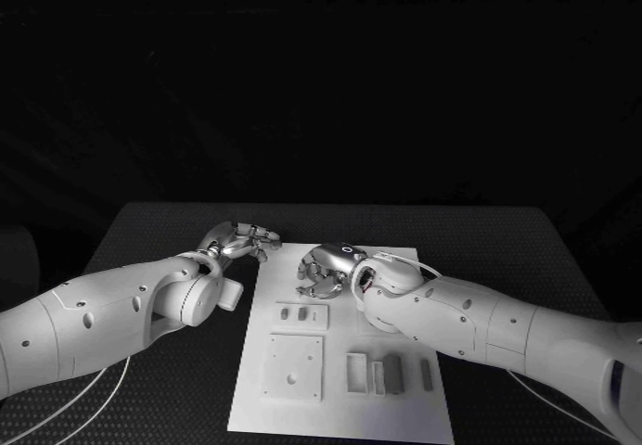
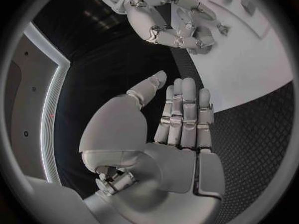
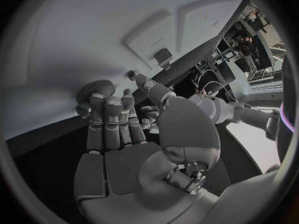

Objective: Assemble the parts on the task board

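The task board (image 1: 402, 408), a white plate, lies mid-bench on the black textured bench (image 1: 160, 232). At its far end the right hand (image 1: 326, 269) reaches its fingers (image 3: 106, 109) to a round knurled part (image 3: 94, 89); whether they grip it I cannot tell. The left hand (image 1: 241, 241) hovers just beside the board, fingers straight, holding nothing. Best to close squarely around the part before lifting. The room is dark.

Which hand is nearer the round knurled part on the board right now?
Right. The right hand has its fingertips at the knurled round part on the task board. The left hand hovers over the black table beside the board.
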`<state>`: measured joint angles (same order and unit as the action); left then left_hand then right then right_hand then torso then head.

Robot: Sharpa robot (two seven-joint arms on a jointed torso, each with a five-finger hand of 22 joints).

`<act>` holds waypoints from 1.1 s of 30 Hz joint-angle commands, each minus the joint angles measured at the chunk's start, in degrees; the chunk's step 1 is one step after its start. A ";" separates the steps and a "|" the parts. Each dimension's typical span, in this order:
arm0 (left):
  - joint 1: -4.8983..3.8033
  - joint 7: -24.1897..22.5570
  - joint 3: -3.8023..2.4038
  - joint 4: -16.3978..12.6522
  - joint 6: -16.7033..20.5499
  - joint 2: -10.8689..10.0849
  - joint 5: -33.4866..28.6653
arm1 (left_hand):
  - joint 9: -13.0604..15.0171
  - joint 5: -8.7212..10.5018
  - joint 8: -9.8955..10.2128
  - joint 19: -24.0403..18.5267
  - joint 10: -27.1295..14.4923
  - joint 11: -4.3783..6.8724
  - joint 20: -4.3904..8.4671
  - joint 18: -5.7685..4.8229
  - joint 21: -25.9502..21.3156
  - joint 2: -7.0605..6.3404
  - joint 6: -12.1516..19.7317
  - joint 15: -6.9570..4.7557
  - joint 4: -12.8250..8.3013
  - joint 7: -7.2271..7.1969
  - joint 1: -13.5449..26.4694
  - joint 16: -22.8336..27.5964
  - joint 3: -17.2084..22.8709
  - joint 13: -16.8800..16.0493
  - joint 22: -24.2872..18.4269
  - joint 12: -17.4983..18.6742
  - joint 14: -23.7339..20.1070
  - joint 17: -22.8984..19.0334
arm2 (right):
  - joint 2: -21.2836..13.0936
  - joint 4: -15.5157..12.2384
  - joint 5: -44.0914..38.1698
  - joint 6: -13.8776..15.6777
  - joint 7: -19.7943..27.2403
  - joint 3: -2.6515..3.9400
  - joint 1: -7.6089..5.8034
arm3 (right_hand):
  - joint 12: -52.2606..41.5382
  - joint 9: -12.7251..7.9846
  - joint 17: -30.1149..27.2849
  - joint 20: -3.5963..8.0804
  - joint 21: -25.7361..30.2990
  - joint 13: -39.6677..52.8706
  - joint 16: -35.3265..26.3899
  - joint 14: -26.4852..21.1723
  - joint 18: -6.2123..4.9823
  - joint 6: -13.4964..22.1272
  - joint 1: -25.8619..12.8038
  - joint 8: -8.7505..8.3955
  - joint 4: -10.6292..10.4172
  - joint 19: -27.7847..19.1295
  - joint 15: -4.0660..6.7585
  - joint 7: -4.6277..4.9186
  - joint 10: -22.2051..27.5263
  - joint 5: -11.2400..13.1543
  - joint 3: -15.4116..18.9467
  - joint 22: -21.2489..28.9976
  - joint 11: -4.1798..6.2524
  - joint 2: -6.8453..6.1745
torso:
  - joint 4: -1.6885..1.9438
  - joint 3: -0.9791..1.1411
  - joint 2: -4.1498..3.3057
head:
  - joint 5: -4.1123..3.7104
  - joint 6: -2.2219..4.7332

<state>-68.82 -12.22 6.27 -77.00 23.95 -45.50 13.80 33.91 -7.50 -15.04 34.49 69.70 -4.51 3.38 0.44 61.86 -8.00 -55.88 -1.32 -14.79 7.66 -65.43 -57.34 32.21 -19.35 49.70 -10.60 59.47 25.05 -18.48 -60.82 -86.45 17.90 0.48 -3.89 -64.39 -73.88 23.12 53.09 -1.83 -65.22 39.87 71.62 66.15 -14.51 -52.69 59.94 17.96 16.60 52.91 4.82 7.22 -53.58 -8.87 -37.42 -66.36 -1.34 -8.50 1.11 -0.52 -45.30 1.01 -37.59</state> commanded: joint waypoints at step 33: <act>-0.23 -0.78 -0.01 -0.33 0.42 -0.22 -1.32 | -0.16 -0.03 -0.31 -0.38 -0.83 -0.13 3.38 -0.03 -0.40 0.03 0.57 0.14 0.50 0.04 0.48 0.65 0.12 -0.01 -0.14 -0.43 -0.24 -0.21 | 0.65 0.30 -2.36 -2.10 -0.83 -1.09 0.62 | -0.31 0.66 0.57 0.50 -0.72 1.14 0.57 0.03 -0.49 -4.80 -1.03 2.12 0.07 0.10 1.21 -0.99 -0.24 0.53 -0.26 -0.09 1.36 0.29 | 0.05 -0.35 -0.42 | -0.02 -0.47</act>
<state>-68.96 -12.39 6.29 -77.13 24.41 -45.73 12.83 33.84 -7.49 -15.04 34.49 69.20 -4.63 3.37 0.44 61.67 -8.00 -55.67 -1.32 -14.63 7.87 -65.44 -57.02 32.37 -19.33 49.61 -10.82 59.47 24.94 -17.90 -60.71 -88.11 17.62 0.07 -4.48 -64.54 -74.12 23.69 53.60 -1.83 -65.79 40.97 71.90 66.12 -14.15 -56.61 59.11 19.75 16.60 52.93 5.62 5.78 -53.77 -8.62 -37.41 -66.43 -0.30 -8.28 1.17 -0.87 -45.73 0.99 -38.02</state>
